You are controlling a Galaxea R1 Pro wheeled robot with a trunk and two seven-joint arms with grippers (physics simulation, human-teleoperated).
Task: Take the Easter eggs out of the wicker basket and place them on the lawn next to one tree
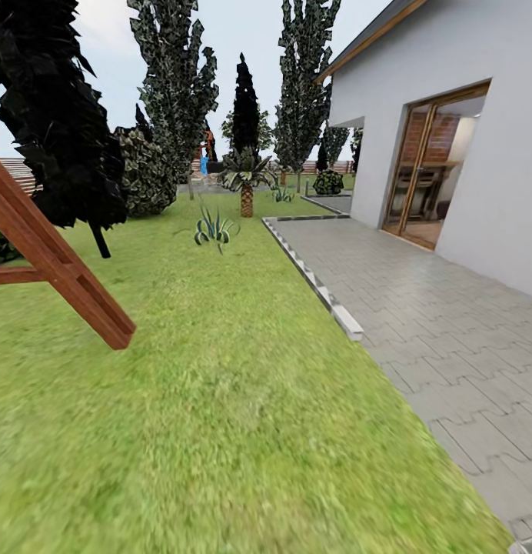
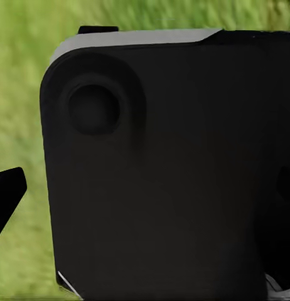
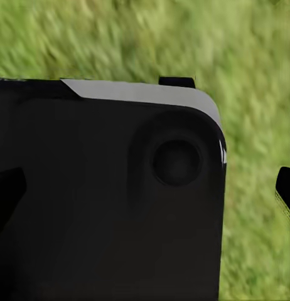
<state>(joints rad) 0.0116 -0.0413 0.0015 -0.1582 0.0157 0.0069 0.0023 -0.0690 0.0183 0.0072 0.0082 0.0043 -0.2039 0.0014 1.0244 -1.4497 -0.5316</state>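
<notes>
Most of the head view is taken by the wide, bright green, mottled lawn (image 1: 220, 400), which runs from the near edge back to a distant brown slatted wooden fence (image 1: 16, 171). To the right of the grass lies a grey interlocking-paver patio (image 1: 435, 323), edged by a row of pale stone kerb blocks (image 1: 320, 288), and beyond it stands a white-walled house (image 1: 466, 154) with a wood-framed glass sliding door (image 1: 431, 173). Tall, narrow, dark conifers (image 1: 174, 85) rise at the back, and a large black blocky-leaved tree (image 1: 54, 115) stands at the left. In front of that tree, a slanted reddish-brown wooden beam frame (image 1: 62, 265) cuts across the left side of the lawn and reaches the grass. Farther back sit a short palm with a scaly trunk (image 1: 247, 181), a small spiky grey-green plant (image 1: 214, 228) on the grass, and a round dark shrub (image 1: 327, 182) near the house corner.

Each wrist view looks down on blurred green grass past a big black rounded robot housing (image 2: 170, 175) with a pale grey top edge. In the left wrist view a dark fingertip (image 2: 7, 194) of the left tool shows at the frame's edge; in the right wrist view dark fingertips (image 3: 286, 185) of the right tool show at both edges. How wide either tool stands, I cannot tell.
</notes>
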